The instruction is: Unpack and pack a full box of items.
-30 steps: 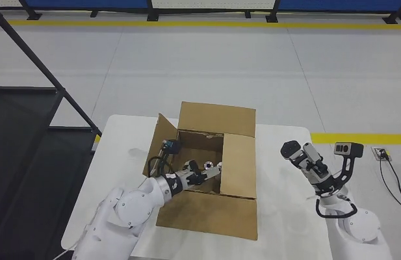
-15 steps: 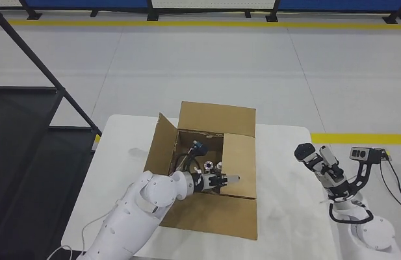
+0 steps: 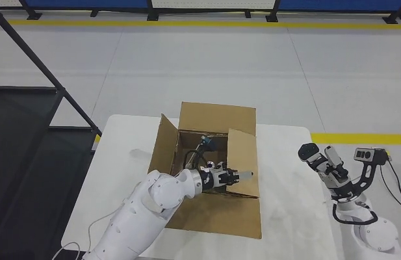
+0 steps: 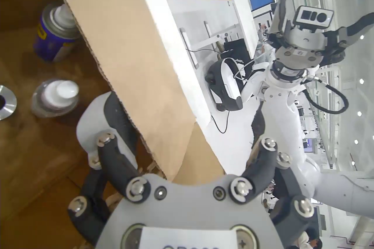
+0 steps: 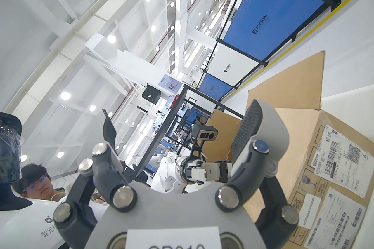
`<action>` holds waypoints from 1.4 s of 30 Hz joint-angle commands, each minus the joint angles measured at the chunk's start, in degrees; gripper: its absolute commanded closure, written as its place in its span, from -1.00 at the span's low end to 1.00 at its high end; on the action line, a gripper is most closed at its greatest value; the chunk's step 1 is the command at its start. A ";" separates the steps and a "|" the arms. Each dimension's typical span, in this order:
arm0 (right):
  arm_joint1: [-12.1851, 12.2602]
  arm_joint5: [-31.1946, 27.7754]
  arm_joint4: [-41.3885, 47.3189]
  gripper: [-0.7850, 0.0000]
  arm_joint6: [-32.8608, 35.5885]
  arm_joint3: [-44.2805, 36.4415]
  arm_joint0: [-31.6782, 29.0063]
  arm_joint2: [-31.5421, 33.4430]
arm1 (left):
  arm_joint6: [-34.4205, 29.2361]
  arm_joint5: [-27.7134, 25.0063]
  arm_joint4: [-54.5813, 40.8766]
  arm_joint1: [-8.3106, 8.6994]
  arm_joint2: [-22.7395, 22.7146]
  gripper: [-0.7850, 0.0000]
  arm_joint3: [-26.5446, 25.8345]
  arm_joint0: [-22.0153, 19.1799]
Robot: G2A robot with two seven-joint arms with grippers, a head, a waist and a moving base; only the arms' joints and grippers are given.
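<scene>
A cardboard box [image 3: 210, 211] stands open in the middle of the white table [image 3: 122, 169]. My left gripper [image 3: 239, 175] is open at the box's right side, straddling the right flap [image 4: 122, 37]: one finger [image 4: 105, 121] is inside the box, the other outside. On the box floor stand a blue spray can [image 4: 54, 34], a clear bottle with a white cap [image 4: 57, 95] and a round metal piece [image 4: 4, 102]. My right gripper [image 3: 317, 155] is open and holds nothing, raised over the table's right side, apart from the box [image 5: 306, 145].
A black metal frame [image 3: 31, 130] stands off the table's left side. The box's back flap [image 3: 216, 117] and left flap [image 3: 162, 140] stand up. Bare table lies between the box and the right arm.
My left gripper has moved right across the box from the items to the right flap, which now tilts up. The right arm has drawn back to the right.
</scene>
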 commanded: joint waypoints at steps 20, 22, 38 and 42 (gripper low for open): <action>1.13 -7.45 7.53 -1.00 -3.42 0.38 -3.90 5.92 | 13.60 -3.56 -0.14 -7.23 12.67 -1.00 8.01 -8.70; 1.23 -8.10 8.30 -1.00 -3.42 0.27 -4.77 6.69 | 14.61 -4.41 -1.59 -8.53 14.30 -1.00 10.57 -9.84; 2.05 -8.75 10.43 -1.00 -1.86 3.24 -4.99 7.90 | 12.16 -1.83 -6.06 -18.63 23.64 -1.00 29.07 -18.29; 2.24 -8.72 10.60 -1.00 -1.71 4.14 -4.31 7.77 | 12.30 -0.50 -5.34 -20.41 24.47 -1.00 32.50 -19.11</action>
